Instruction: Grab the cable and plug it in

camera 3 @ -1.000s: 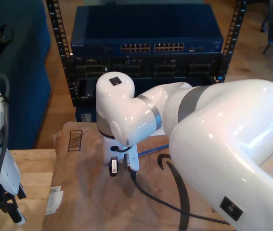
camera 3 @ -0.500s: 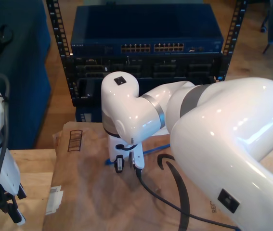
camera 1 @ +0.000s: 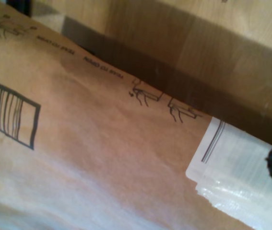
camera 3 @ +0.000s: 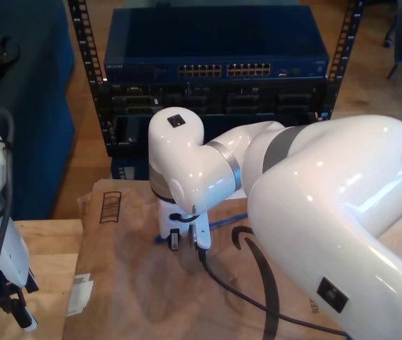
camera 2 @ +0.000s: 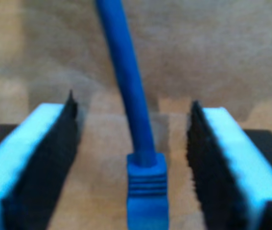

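My second hand (camera 3: 185, 241) has swung across and dropped low over the brown paper wrap (camera 3: 137, 283), and now the blue cable (camera 2: 126, 81) sits right between its wide-open pads (camera 2: 25, 153), plug end toward the camera, nothing touching yet. That's lined up for a pinch. My first hand (camera 3: 13, 304) hangs low at the exterior view's left; can't tell its opening.

My second end effector (camera 3: 186, 240) stands over the brown paper mailer (camera 3: 137, 283) on the wooden bench (camera 3: 41, 248), straddling the blue cable's plug (camera 2: 147, 191); the dark equipment rack (camera 3: 215, 78) stands behind.
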You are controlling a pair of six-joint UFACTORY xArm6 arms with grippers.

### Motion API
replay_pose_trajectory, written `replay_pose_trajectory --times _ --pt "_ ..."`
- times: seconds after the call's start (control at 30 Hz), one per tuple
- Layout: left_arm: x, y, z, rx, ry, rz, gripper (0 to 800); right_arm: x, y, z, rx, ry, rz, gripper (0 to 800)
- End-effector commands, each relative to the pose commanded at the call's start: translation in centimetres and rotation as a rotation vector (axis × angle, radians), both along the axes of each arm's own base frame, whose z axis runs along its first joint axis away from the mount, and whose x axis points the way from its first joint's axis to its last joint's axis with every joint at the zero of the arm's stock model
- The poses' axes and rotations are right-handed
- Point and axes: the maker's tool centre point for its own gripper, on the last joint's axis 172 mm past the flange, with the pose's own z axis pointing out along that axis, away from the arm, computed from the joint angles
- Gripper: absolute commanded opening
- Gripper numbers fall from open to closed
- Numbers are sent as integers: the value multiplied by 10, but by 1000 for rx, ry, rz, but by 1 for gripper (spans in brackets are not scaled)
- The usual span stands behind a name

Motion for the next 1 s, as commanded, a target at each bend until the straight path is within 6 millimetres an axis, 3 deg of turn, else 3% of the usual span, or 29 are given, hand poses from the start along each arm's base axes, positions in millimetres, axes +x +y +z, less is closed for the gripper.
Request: replay_pose_trajectory --times 0.1,0.17,0.27,0.4,0.47,0.63,0.83,1.0 --pt "0 0 0 0 0 0 800 2 2 2 6 -9 -12 65" --pt "0 0 0 0 0 0 800 4 0 2 -10 -23 -6 7" --pt "2 -6 2 -21 -6 13 800 8 -6 12 -29 -53 3 6" --pt "15 -29 11 -103 -44 50 800 3 -17 61 3 -90 -23 6" --pt "25 -43 18 -145 -73 41 800 4 -35 86 9 -100 -52 6" --pt "47 -87 38 -260 -145 -16 799 8 -87 126 12 -103 -148 6" --pt "84 -157 79 -376 -238 -107 800 0 -123 189 102 -95 -276 6" --pt "95 -222 97 -464 -245 -193 800 -12 -160 228 173 -69 -333 6"
